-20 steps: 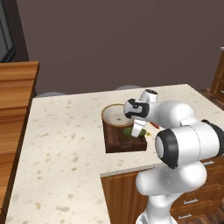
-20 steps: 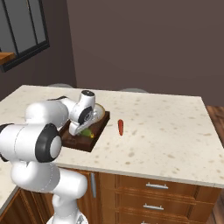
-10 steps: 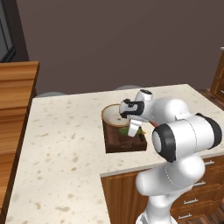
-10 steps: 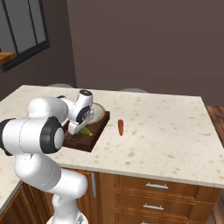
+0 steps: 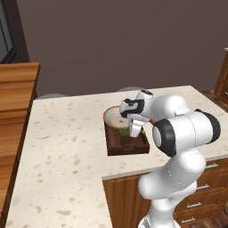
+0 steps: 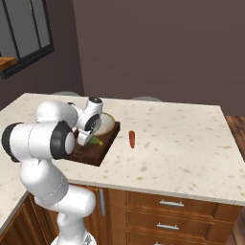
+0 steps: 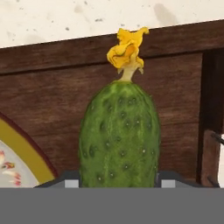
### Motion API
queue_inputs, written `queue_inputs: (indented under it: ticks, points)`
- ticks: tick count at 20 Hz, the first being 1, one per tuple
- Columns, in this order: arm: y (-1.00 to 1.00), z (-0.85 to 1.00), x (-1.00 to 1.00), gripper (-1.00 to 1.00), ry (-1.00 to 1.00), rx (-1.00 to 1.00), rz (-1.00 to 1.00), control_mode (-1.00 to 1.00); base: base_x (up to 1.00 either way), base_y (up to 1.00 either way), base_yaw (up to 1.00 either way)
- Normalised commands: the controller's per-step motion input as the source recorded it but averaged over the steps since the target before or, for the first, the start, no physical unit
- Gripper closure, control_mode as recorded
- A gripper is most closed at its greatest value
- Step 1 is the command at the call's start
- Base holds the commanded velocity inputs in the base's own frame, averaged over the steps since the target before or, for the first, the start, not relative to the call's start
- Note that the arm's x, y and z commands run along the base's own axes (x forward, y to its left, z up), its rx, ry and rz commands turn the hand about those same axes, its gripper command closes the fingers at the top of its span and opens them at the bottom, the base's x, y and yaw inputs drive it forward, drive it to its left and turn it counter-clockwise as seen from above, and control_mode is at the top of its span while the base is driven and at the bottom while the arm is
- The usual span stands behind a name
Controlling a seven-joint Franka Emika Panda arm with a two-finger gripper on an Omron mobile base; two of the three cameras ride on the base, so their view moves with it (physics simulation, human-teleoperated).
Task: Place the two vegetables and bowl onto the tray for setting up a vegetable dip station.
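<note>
Tray [image 5: 116,147] on counter [image 5: 67,147] holds bowl [image 5: 112,117] at its far end and cucumber [image 7: 119,133] beside it. Gripper [image 5: 133,132] pinches cucumber, low over tray floor. Red chilli [image 6: 132,139] lies on counter, just beside tray, outside it.

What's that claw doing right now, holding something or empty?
Gripper: closed on the green cucumber, over the wooden tray.
</note>
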Motion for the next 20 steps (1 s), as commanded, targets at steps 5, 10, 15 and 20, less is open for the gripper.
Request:
queue_inputs:
  ticks: [5,10,15,20]
  points:
    - [0.13,-0.09,0.13,1.00,0.00,0.00,0.00,-1.00,0.00,0.00,0.00]
    - [0.14,-0.14,0.14,1.00,0.01,0.00,0.00,-1.00,0.00,0.00,0.00]
    - [0.00,-0.14,0.09,1.00,0.00,0.00,0.00,-1.00,0.00,0.00,0.00]
    - [-0.01,-0.12,0.06,1.00,0.00,0.00,0.01,-1.00,0.00,0.00,0.00]
